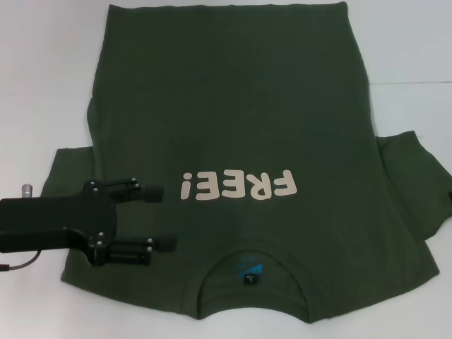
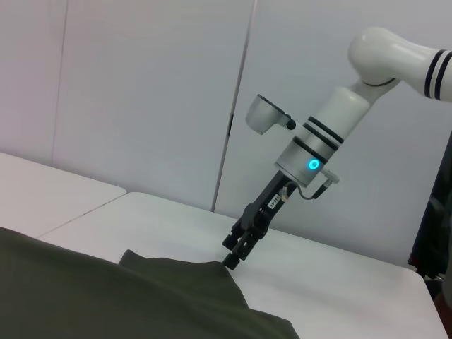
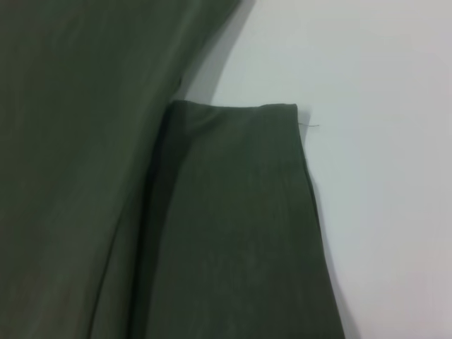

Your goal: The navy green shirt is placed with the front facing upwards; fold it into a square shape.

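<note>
My left gripper (image 1: 161, 217), jaws open and empty, hovers over the shirt (image 1: 240, 127) at 8 o'clock; the right gripper (image 2: 233, 260) touches the 3 o'clock sleeve, jaws open, ready for folding.

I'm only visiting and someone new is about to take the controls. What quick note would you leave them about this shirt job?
Left gripper: open, over the shirt's left shoulder, beside the collar.
Right gripper: at the tip of the right sleeve; open.
Dark olive-green cotton T-shirt: spread front up on the white table, cream "FREE!" lettering showing, collar nearest the robot.
Done: no fold is visible.
Left: fold sleeves and sides inward, then fold the length into a square.
</note>
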Available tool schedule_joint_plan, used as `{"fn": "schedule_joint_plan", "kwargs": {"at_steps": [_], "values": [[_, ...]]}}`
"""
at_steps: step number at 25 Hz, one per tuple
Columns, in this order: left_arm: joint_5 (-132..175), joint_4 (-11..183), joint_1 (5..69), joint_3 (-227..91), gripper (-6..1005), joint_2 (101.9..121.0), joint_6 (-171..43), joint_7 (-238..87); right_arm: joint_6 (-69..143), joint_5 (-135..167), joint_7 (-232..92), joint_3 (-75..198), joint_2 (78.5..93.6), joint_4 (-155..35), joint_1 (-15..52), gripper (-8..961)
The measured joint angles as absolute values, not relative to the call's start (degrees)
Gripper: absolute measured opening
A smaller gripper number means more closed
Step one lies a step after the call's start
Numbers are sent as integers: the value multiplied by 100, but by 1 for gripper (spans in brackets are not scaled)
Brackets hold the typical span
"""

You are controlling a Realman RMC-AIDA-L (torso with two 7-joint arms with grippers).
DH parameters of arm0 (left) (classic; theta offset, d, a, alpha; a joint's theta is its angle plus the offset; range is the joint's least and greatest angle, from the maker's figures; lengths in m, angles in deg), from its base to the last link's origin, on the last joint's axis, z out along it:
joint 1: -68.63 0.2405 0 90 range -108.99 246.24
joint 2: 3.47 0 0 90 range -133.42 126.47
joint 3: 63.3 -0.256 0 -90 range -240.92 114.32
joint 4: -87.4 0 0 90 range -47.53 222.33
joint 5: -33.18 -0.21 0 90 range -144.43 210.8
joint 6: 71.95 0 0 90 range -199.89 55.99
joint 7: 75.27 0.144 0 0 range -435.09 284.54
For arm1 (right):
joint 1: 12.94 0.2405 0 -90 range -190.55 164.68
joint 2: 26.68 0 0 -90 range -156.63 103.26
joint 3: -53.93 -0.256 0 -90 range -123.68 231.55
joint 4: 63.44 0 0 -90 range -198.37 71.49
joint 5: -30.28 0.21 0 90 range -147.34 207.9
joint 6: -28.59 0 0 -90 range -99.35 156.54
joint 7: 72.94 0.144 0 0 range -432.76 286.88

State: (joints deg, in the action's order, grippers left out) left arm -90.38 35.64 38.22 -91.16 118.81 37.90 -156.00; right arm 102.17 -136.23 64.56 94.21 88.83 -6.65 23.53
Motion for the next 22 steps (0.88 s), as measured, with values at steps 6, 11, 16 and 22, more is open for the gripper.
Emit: {"fn": "schedule_joint_plan", "kwargs": {"at_steps": [6, 11, 16, 22], "values": [[-9045, 3564, 3821, -9116, 875, 11887, 3792, -15602, 10103, -13627, 6475, 9407, 8878, -845, 2385, 927], [-9057, 3564, 3822, -9117, 874, 11887, 3774, -15604, 9978, -13597, 6505, 9409, 8846, -1016, 2401, 927], [-9067, 3564, 3832, -9116, 874, 11887, 3763, -15605, 9952, -13565, 6523, 9391, 8843, -1041, 2404, 916], [-9074, 3564, 3839, -9116, 874, 11888, 3748, -15605, 9896, -13556, 6531, 9279, 8845, -1052, 2401, 846]]}}
